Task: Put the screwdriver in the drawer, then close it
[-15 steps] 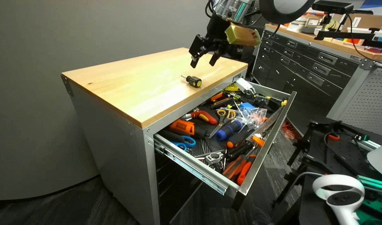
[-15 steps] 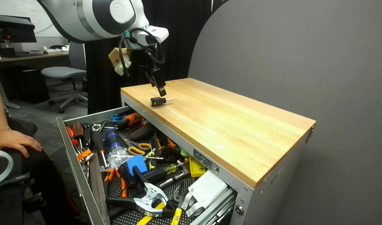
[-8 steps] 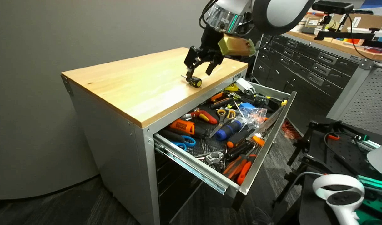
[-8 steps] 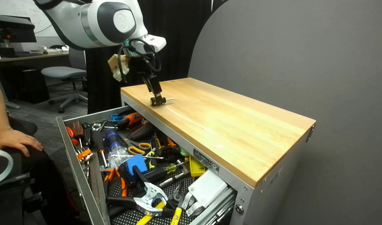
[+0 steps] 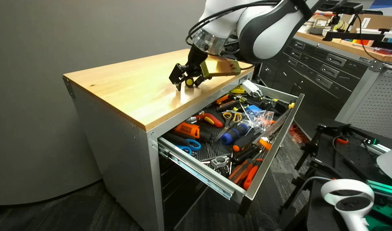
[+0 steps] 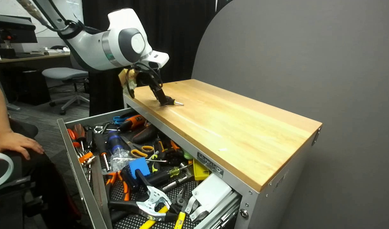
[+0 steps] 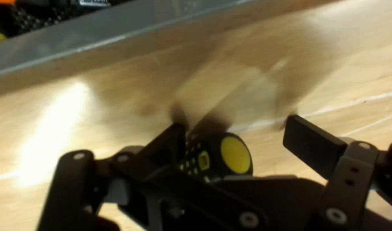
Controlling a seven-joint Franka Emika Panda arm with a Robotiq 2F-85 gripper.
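Note:
The stubby black screwdriver with a yellow end cap is on the wooden top between my gripper's fingers. In an exterior view only its yellow cap shows clearly; in an exterior view its metal shaft points away from the drawer. My gripper is open around the handle, low at the wood. One finger is against or very near the handle; a gap separates the other finger from it. The gripper also shows in both exterior views. The grey drawer is pulled out, full of tools.
The wooden cabinet top lies above the drawer, with a grey metal frame edge between them. A gold-coloured box is fixed on the wrist. A person's hand rests beyond the drawer front.
My gripper has come down from above the screwdriver to the wooden top, its fingers now either side of the handle. The screwdriver has shifted and turned slightly. The drawer has not moved.

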